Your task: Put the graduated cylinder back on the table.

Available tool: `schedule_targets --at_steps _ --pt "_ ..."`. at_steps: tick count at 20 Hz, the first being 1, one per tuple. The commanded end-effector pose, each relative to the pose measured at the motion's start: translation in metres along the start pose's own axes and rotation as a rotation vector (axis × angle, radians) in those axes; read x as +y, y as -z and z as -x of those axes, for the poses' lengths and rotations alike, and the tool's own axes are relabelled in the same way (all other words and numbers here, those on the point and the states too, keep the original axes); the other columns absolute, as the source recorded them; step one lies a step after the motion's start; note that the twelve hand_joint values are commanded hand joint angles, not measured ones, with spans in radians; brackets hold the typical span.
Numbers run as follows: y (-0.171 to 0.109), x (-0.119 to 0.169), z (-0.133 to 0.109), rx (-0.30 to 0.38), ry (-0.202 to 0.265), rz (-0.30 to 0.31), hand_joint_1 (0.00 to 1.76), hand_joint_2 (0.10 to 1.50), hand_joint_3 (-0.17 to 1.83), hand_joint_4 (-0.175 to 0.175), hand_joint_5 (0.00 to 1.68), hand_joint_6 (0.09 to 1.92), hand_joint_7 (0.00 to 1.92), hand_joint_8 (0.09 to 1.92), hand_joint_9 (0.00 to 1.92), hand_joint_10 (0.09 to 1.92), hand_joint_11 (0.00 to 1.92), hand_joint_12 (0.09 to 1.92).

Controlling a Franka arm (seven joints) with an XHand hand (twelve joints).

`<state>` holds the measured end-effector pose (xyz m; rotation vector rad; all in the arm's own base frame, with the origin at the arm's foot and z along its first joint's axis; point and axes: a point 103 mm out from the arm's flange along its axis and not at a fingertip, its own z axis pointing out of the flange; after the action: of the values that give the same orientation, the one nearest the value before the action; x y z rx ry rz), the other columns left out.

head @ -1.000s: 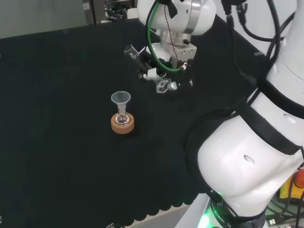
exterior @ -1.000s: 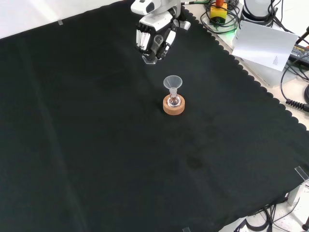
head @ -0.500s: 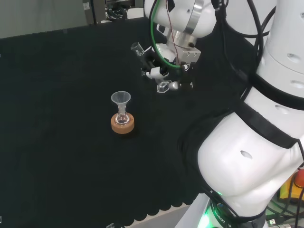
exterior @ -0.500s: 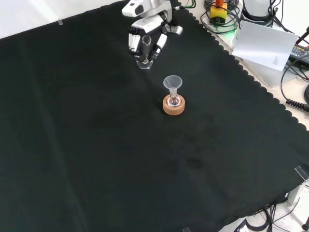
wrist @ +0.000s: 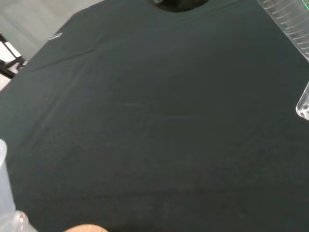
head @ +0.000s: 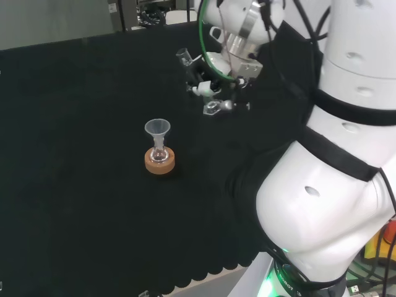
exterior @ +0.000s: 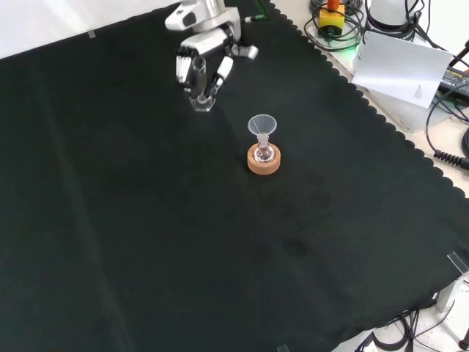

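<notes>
A clear graduated cylinder point(head: 185, 60) is held tilted in the hand point(head: 210, 86), whose fingers curl round it. In the head view its open mouth points up and to the left and its clear foot point(head: 212, 109) points down. In the front view the hand point(exterior: 201, 59) comes in from the top and the cylinder's foot point(exterior: 202, 102) hangs well above the black cloth point(exterior: 146, 220), not touching it. In the wrist view the cylinder's ribbed wall point(wrist: 289, 24) runs along one edge.
A clear funnel point(head: 157, 129) sits in a small flask on a cork ring point(head: 159, 163), a short way from the hand; in the front view the cork ring point(exterior: 264, 163) lies right of and below the hand. Paper point(exterior: 403, 66) and cables lie beyond the cloth's scalloped edge.
The hand has carried the cylinder to the left in the front view and farther off in the head view, away from the funnel. The funnel and cork ring have stayed put.
</notes>
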<state>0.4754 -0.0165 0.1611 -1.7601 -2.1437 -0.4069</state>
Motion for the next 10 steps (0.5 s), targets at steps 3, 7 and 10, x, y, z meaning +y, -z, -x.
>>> schedule_targets --at_steps 3,7,10 --pt "-0.052 0.062 -0.023 0.172 0.117 0.007 1.26 1.12 0.00 -0.175 0.95 1.04 0.98 1.03 1.37 0.09 1.13 0.84" --pt "-0.061 0.068 -0.023 0.218 0.126 0.015 1.26 1.12 0.00 -0.175 0.95 1.04 0.98 1.04 1.37 0.09 1.12 0.84" --pt "-0.068 0.072 -0.025 0.249 0.132 0.026 1.26 1.12 0.00 -0.175 0.95 1.05 0.98 1.04 1.37 0.09 1.12 0.84"
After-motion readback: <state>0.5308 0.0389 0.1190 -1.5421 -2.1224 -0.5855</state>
